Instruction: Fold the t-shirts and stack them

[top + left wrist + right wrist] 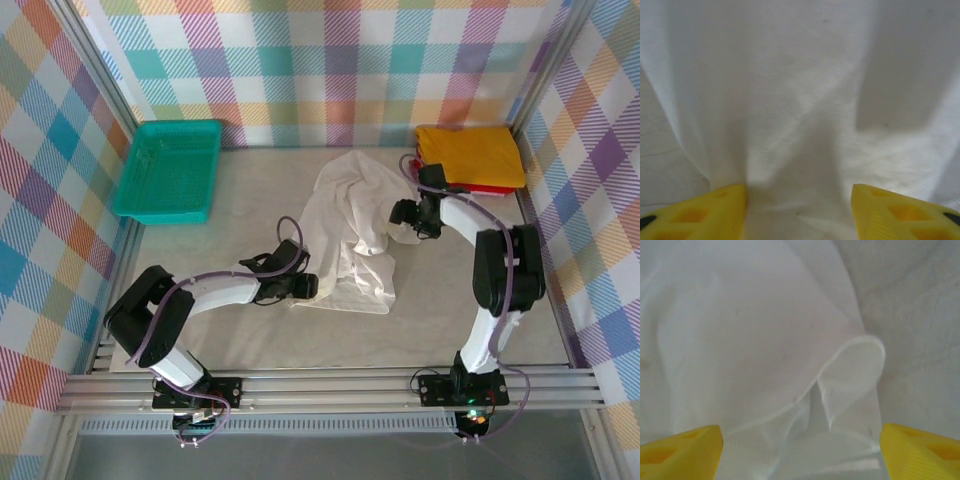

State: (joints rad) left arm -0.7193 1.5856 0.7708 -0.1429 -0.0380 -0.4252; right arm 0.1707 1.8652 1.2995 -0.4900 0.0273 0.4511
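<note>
A thin white t-shirt (352,235) lies crumpled and wrinkly in the middle of the table. My left gripper (308,287) sits at its lower left edge, open, with the white cloth (805,125) spread between its yellow fingers (715,212). My right gripper (402,213) is at the shirt's right side, open wide over a raised fold of white cloth (850,375), yellow fingertips (920,450) on either side. A folded mustard-yellow shirt (470,155) rests on a red one (490,189) at the back right corner.
A teal mesh basket (168,170) stands at the back left. Plaid walls enclose the table on three sides. Bare table surface (230,330) lies in front of the white shirt.
</note>
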